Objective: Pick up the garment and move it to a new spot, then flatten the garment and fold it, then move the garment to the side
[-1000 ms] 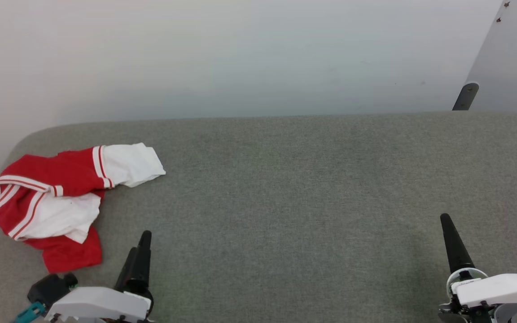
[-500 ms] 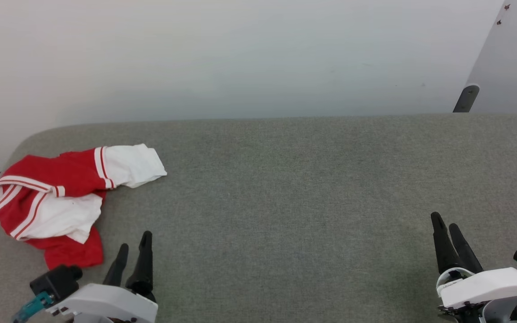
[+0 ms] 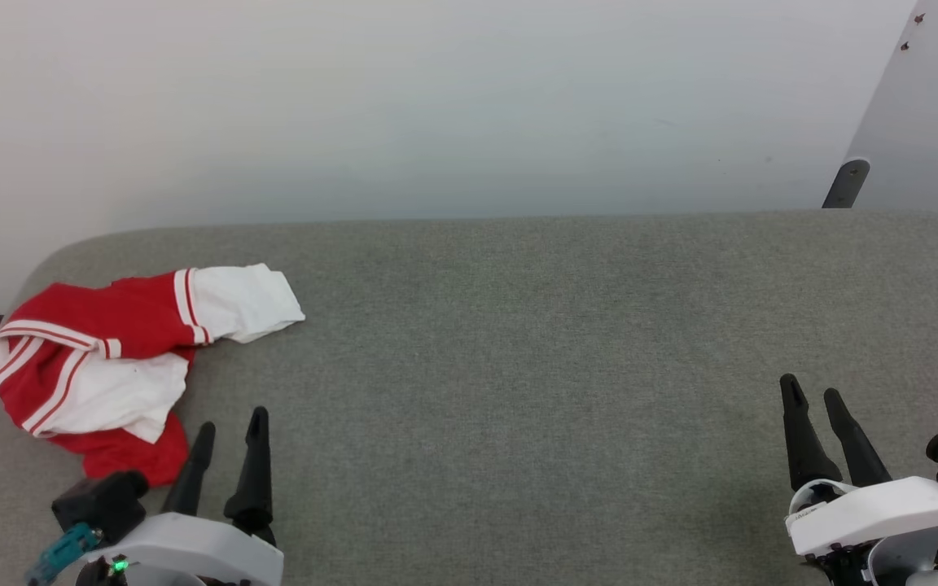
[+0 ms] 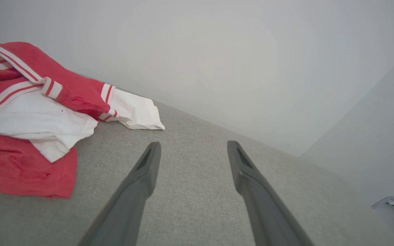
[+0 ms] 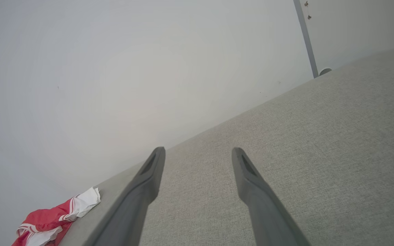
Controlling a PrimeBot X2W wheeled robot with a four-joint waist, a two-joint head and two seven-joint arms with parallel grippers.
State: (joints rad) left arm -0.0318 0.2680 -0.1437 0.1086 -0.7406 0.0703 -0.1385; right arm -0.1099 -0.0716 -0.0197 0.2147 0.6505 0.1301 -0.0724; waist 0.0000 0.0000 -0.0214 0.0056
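At the far left of the grey fabric-covered table [image 3: 518, 366], near its rounded corner, the garment [image 3: 94, 358] lies in a crumpled heap. Red cloth and white sleeve panels are bunched over one another, the striped trim shows, and one white sleeve reaches out toward the middle of the table. Just right of the heap and nearer the robot, the left claw [image 3: 233, 418] has its two dark fingers spread apart with nothing between them. Its fingertips point up past the red lower edge of the garment, close beside it but not touching. In the left wrist view the heap lies to the left of the fingers and a little ahead of them. At the far right, well apart from the garment, the right claw [image 3: 809, 387] is likewise spread wide and holds nothing. A pale wall [image 3: 436, 106] rises behind the table.
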